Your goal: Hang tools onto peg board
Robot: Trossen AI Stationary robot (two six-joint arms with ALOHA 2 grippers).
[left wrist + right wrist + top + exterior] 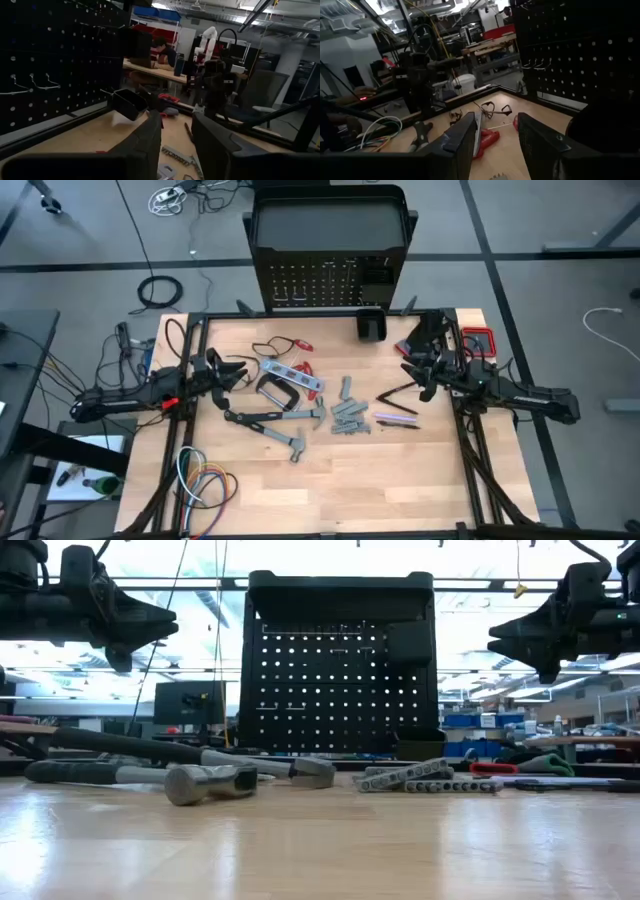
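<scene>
From overhead, the peg board (330,280) at the desk's (330,480) far edge is foreshortened, its hooks too small to make out. The strips with holes (350,415) near the desk's middle merge into one grey cluster. At desk height, both arms are cut off by the picture's upper corners, and the hammers' (200,780) handles end within view.

Grey floor (560,220) with loose cables (160,290). Workshop beyond: benches (150,71), red and blue bins (160,12), strip ceiling lights (200,560). A person (162,50) sits at one bench.
</scene>
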